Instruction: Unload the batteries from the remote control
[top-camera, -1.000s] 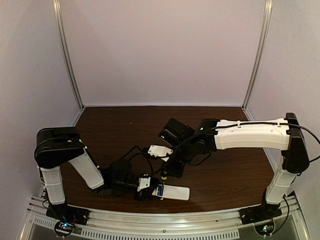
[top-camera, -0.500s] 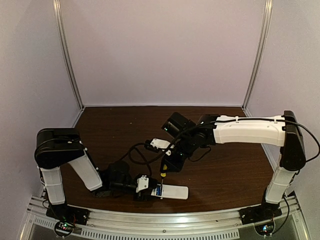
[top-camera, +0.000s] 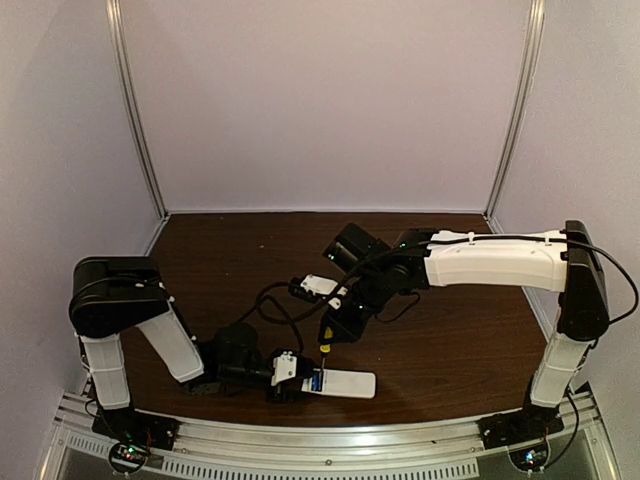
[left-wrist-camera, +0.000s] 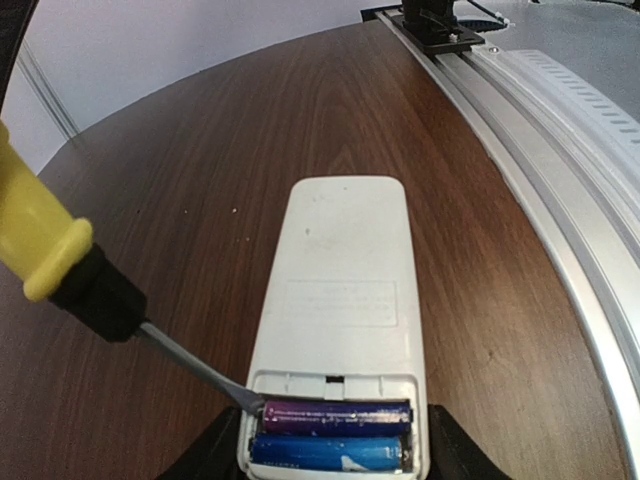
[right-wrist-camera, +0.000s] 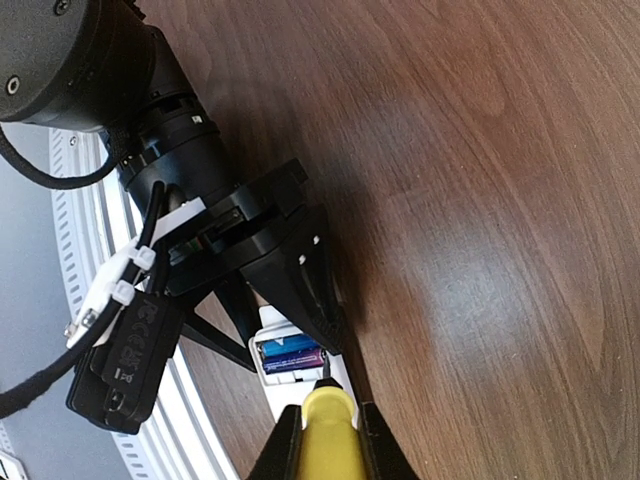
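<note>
here right end effector (right-wrist-camera: 329, 442) grips screwdriver (left-wrist-camera: 95, 295), tip at batteries (left-wrist-camera: 330, 432) inside remote control (left-wrist-camera: 342, 270)

Dark brown wood-grain table (top-camera: 450, 340) fills lower half of top view. White remote control (top-camera: 345, 384) lies flat on it, lower centre, near metal rail (top-camera: 350, 450) along bottom edge.

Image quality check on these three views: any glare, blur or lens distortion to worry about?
Top external: dim, even light, no glare; remote small but legible. Left wrist: wide-angle bend curves the rail; batteries sharp, screwdriver handle soft near the lens. Right wrist: broad sheen on the table, handle blurred at the bottom edge.
</note>
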